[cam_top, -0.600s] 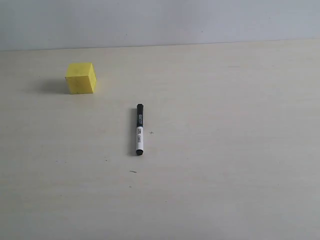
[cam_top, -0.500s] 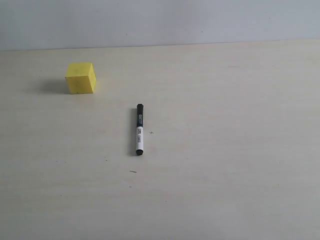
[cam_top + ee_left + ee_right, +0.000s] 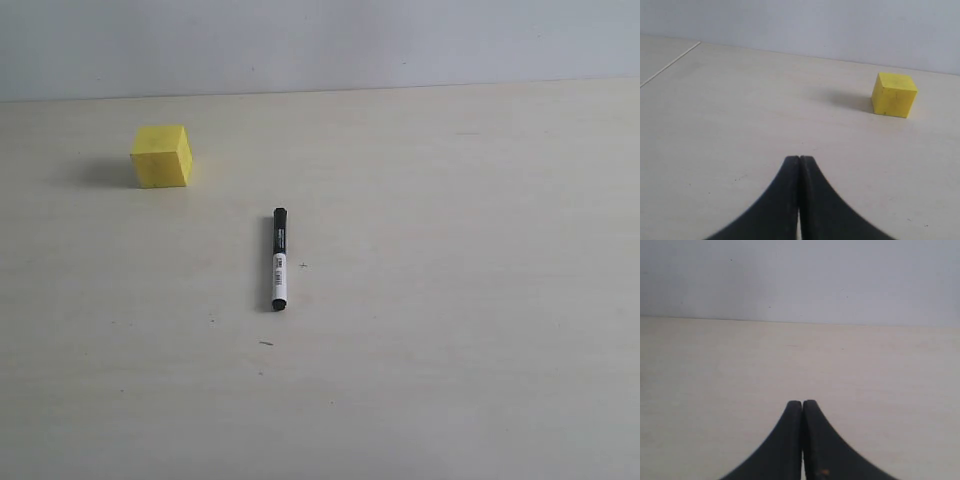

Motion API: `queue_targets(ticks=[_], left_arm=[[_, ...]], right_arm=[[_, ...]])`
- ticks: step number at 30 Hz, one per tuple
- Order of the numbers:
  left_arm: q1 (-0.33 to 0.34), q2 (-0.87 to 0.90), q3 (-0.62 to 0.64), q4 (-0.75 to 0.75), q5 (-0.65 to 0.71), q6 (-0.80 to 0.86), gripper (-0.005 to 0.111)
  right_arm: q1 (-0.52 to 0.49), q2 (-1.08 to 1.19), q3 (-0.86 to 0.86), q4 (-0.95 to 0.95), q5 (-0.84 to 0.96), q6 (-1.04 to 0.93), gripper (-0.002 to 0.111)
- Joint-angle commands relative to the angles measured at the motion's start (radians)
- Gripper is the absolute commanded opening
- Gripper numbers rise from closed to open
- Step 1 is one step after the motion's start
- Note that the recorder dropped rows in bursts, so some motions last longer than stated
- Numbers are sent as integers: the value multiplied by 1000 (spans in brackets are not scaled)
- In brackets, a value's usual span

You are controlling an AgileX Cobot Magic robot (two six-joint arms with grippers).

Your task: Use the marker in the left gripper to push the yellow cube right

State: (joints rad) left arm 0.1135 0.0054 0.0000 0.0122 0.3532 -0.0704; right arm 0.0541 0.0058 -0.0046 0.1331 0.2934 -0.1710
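**Left gripper** (image 3: 799, 159), wrist view: the two black fingers are pressed together and nothing is held between them. The right gripper (image 3: 802, 402) is likewise clenched and empty. Neither arm is seen in the exterior view.

The marker (image 3: 279, 259) is not yet held. It lies flat on the table (image 3: 450, 330), its long axis running away from the camera. It is well apart from the yellow cube (image 3: 161, 156), which sits far left, near the table's rear edge.

The step in hand is judged to be the pickup. The fingers should be opened and then closed across the barrel's middle, so that one end is left projecting for the push. Bare tabletop is offered to the cube's right, and the marker lies nearer the camera than that path.
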Motion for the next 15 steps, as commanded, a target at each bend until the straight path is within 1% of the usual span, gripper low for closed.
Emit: queue_targets(ticks=[1, 2, 3, 5, 6, 9, 10, 11, 13, 14, 15], left_arm=[[-6, -5, 0, -92, -123, -62, 0], [-6, -5, 0, -153, -146, -102, 0], [-6, -5, 0, -184, -186, -111, 0], [-6, -5, 0, -205, -273, -130, 0], [-6, -5, 0, -248, -317, -169, 0], [-6, -5, 0, -284, -369, -200, 0], [-6, -5, 0, -298, -406, -200, 0], [-6, -5, 0, -342, -438, -207, 0], [-6, -5, 0, -411, -502, -294, 0], [-6, -5, 0, -434, -554, -374, 0], [-6, -5, 0, -426, -613, -455, 0]], right_arm=[[4, -6, 5, -1, -4, -2, 0], [4, -6, 5, -1, -4, -2, 0], [4, -6, 5, -1, -4, -2, 0], [4, -6, 5, -1, -4, -2, 0], [4, -6, 5, -1, -4, -2, 0], [4, -6, 5, -1, -4, -2, 0], [4, -6, 5, -1, -4, -2, 0], [4, -6, 5, -1, -4, -2, 0], [4, -6, 5, -1, -4, -2, 0], [4, -6, 5, -1, -4, -2, 0], [4, -6, 5, -1, -4, -2, 0]])
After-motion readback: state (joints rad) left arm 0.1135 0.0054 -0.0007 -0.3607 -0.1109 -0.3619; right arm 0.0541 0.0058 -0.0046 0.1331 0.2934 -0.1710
